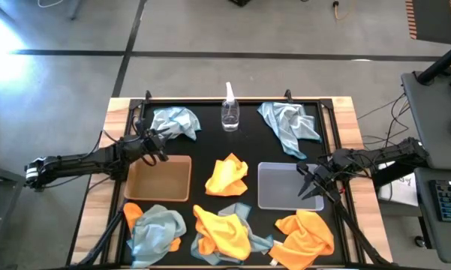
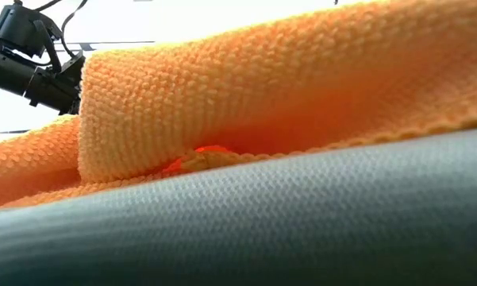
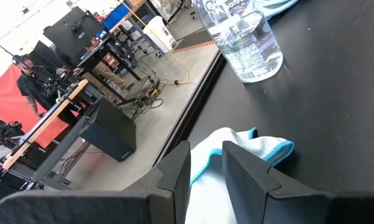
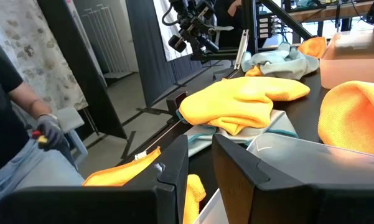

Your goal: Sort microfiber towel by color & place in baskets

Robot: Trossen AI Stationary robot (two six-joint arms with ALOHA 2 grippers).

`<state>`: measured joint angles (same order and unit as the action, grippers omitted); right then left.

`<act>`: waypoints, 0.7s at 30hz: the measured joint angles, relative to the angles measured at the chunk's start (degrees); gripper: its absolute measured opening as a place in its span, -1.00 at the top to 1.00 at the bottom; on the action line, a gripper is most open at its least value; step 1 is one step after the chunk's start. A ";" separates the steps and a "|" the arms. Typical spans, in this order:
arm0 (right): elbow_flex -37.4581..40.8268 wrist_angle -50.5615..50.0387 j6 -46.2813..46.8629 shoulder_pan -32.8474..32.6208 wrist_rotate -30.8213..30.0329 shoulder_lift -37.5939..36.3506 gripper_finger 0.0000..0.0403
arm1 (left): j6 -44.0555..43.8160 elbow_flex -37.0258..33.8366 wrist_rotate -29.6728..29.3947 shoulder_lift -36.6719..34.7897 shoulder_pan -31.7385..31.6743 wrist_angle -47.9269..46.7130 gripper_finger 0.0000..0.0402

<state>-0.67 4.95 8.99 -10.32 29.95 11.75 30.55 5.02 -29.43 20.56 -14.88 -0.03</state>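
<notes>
Orange towels lie at the table's middle [image 1: 227,174], near middle [image 1: 221,229] and near right [image 1: 308,234]. Pale blue-grey towels lie at the far left [image 1: 176,122], far right [image 1: 289,124] and near left [image 1: 156,231]. The tan tray [image 1: 159,178] and the clear tray [image 1: 281,186] hold nothing. My left gripper [image 1: 154,142] is raised at the far-left blue towel's near-left edge, shut on it [image 3: 206,180]. My right gripper [image 1: 311,184] hangs over the clear tray's right edge with a narrow gap between its fingers [image 4: 200,168], touching nothing. Towels fill the low view [image 2: 286,95]. My left gripper pinches the pale blue towel's near-left edge [image 3: 205,165] between its two fingers, coming in raised and slanting from the table's left. A bunched fold shows between the fingers; how many layers, I cannot tell. The towel's teal-hemmed corner [image 3: 277,149] lies on the black table beyond the fingers.
A clear spray bottle [image 1: 230,112] stands at the far middle, close to the left gripper's towel [image 3: 243,37]. A small orange towel [image 1: 133,214] lies by the near-left blue one. People sit beyond the table [image 4: 12,124] [image 3: 31,74]. Black bare tabletop shows between the trays [image 1: 202,150].
</notes>
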 joint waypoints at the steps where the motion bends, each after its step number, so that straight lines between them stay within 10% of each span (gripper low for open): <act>1: 0.02 -0.01 0.00 -0.01 -0.01 -0.02 0.66 | 0.02 0.00 0.02 -0.01 -0.01 0.00 0.61; 21: 0.00 0.15 -21.15 0.01 -0.13 -0.02 0.66 | 0.00 0.00 0.02 -0.02 -0.01 0.00 0.61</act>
<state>-0.67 5.10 -12.16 -10.31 29.82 11.73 30.55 5.02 -29.41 20.53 -14.90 -0.03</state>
